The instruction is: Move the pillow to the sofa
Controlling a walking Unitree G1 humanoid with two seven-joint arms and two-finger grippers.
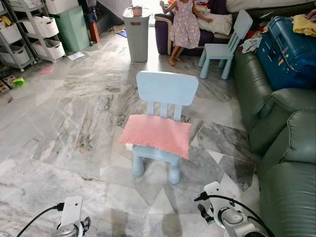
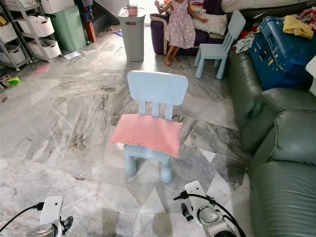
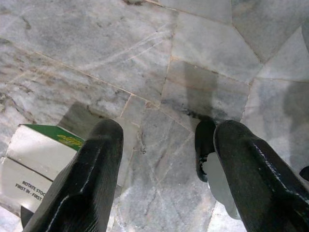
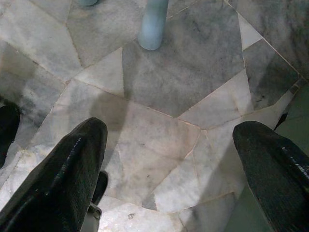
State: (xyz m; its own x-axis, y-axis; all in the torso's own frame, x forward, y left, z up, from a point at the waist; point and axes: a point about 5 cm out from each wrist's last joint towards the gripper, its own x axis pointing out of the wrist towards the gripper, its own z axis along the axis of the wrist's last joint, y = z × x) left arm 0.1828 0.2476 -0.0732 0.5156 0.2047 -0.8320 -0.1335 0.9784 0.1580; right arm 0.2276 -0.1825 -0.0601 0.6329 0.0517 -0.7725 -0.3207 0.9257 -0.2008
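A pink pillow [image 1: 156, 135] lies flat on the seat of a small light-blue chair [image 1: 166, 89] in the middle of the marble floor. The dark green leather sofa [image 1: 286, 148] runs along my right side. Both arms hang low at the bottom of the eye views, short of the chair. In the left wrist view my left gripper [image 3: 166, 145] is open, its fingers [image 3: 91, 164] over bare floor. The right wrist view has my right gripper [image 4: 169, 145] open above the tiles, near a chair leg [image 4: 153, 24] and the sofa's edge [image 4: 297, 111].
A blue suitcase [image 1: 284, 49] and clothes sit on the sofa's far end. A second blue chair [image 1: 224, 44], a grey bin [image 1: 137, 32] and a person [image 1: 185, 27] stand beyond. Shelving [image 1: 29, 34] lines the far left. A cardboard box [image 3: 34, 159] lies by my left gripper.
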